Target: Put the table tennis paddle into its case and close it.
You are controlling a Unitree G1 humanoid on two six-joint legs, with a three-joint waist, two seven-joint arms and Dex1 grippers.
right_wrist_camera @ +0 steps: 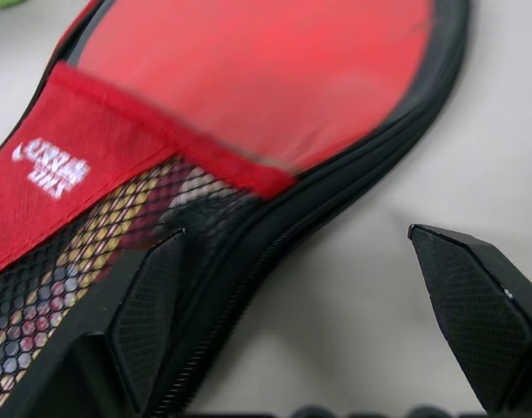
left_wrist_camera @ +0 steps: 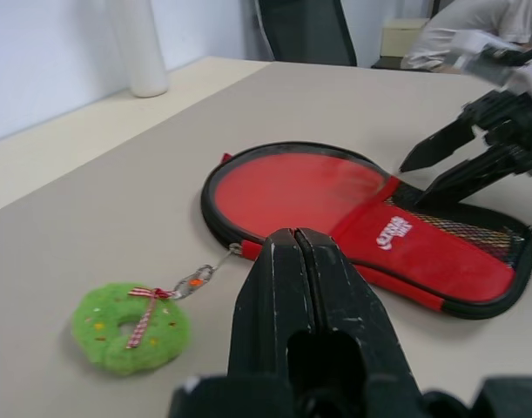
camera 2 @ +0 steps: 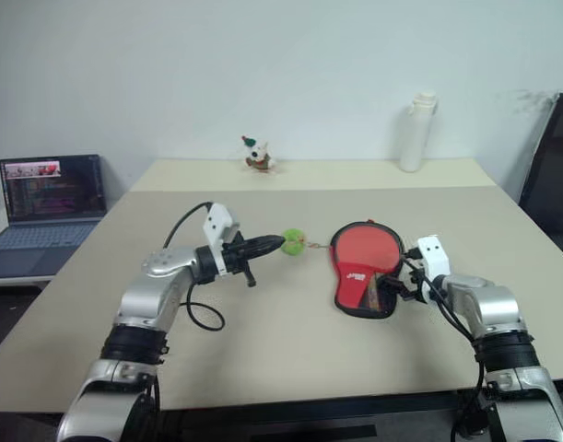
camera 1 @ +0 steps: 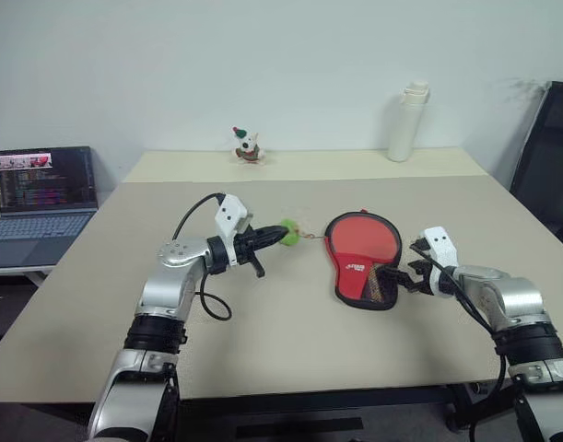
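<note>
Lying flat on the table (camera 1: 290, 341), the case (camera 1: 362, 261) (paddle's patterned handle showing through its mesh) sits beside the right gripper's (camera 1: 412, 275) wide-spread fingers, while the left gripper's (camera 1: 277, 234) fingers press shut near a green wreath charm (left_wrist_camera: 131, 326).

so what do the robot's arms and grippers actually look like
Both arms are silver metal with black ribbed bands at the joints. Each wrist carries a small white camera block, and a black cable loops from it back along the arm. The left gripper and right gripper each have two black pointed fingers; the right gripper's fingers show a fine cross-hatched texture.
</note>
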